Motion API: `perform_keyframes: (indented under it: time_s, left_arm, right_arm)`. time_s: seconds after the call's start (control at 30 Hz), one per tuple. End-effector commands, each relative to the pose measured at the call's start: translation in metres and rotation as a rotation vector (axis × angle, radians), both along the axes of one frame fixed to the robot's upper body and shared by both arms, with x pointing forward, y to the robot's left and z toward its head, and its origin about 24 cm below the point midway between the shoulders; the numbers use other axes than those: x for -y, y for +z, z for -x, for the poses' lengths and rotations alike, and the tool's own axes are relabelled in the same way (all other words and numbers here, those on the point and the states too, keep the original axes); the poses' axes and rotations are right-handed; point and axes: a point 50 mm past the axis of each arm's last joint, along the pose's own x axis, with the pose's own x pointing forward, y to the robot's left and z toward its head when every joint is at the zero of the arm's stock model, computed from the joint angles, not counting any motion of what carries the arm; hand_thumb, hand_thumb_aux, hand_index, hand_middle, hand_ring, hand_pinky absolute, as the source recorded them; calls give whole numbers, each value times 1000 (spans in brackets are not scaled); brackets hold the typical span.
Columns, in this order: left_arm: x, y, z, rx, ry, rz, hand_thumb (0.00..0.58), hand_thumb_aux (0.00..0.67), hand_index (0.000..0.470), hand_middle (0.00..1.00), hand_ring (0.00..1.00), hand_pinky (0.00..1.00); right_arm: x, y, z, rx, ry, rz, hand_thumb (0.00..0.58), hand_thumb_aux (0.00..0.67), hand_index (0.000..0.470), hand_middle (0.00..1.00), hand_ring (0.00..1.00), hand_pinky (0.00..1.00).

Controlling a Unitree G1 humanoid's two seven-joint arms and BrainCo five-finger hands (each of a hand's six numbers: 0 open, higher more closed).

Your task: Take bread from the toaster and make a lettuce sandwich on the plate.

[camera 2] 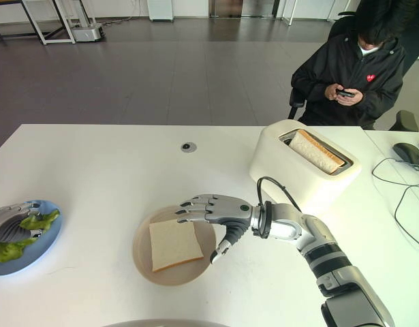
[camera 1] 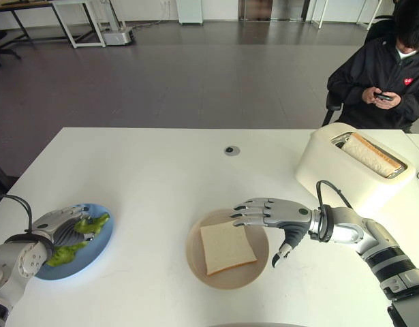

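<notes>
A slice of white bread (camera 1: 227,246) lies flat on the beige plate (camera 1: 257,270) at the table's front centre. My right hand (camera 1: 270,216) hovers just past the plate's far right rim, fingers spread and empty. A second slice (camera 1: 370,154) stands in a slot of the white toaster (camera 1: 345,178) at the right. On the blue plate (camera 1: 95,253) at the front left lies green lettuce (camera 1: 90,225). My left hand (camera 1: 56,233) rests on that plate with its fingers spread over the lettuce (camera 2: 37,221).
A small round grommet (camera 1: 231,150) sits in the table's middle near the far edge. A black cable (camera 2: 400,194) and a mouse (camera 2: 407,153) lie at the right, past the toaster. The table's left and far parts are bare white surface.
</notes>
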Motion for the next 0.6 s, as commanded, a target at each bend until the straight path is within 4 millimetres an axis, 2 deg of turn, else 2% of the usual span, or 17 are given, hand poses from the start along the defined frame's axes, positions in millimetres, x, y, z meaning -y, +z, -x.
perform_keyframes:
  time_s: [0.03,0.13,0.17,0.23,0.37,0.47,0.6]
  left_arm:
    - [5,-4,-1,-14,-16,-5,484,397,278,0,0,0]
    - [7,-4,-2,-12,-28,-17,517,449,315,0,0,0]
    - [8,-3,-2,-7,-31,-20,543,502,352,0,0,0]
    - [9,-1,-1,6,-35,-26,580,665,466,0,0,0]
    - [10,4,-2,33,-40,-37,580,670,470,0,0,0]
    - [9,15,-2,72,-41,-53,580,670,470,0,0,0]
    - [13,43,2,158,-60,-98,580,670,470,0,0,0]
  right_arm:
    - [0,-1,2,-10,7,6,0,0,0,0,0,0]
    - [0,0,2,-12,8,5,0,0,0,0,0,0]
    - [-1,0,2,-12,11,4,0,0,0,0,0,0]
    - [-2,1,2,-11,15,1,0,0,0,0,0,0]
    - [-2,2,1,-10,13,-2,0,0,0,0,0,0]
    - [-3,2,1,-10,12,-5,0,0,0,0,0,0]
    - [-3,5,0,2,10,-19,0,0,0,0,0,0]
